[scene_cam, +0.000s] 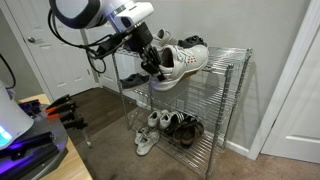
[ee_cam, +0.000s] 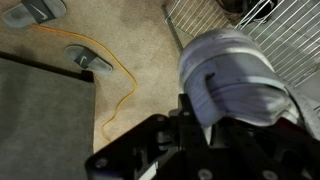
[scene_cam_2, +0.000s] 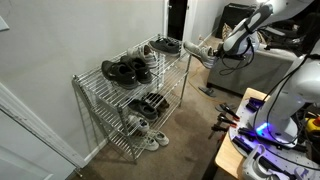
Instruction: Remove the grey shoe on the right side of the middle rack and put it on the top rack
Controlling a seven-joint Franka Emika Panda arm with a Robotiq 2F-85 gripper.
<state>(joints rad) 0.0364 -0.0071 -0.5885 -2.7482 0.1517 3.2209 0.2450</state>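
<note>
1. The gripper (scene_cam: 157, 62) had its jaws clamped on the pale grey-white lace-up sneaker (scene_cam: 187, 58).
2. The sneaker hung in the air just beside the end of the chrome wire top rack (scene_cam_2: 150, 62), over beige carpet (ee_cam: 130, 40).
3. Black shoes (scene_cam_2: 124, 71) sat on the top rack.

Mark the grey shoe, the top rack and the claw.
grey shoe (scene_cam: 188, 60), in an exterior view, side of its upper.
top rack (scene_cam: 230, 57), in an exterior view, bare wire grid.
claw (scene_cam: 154, 62), in an exterior view, between its fingertips on the shoe.
</note>
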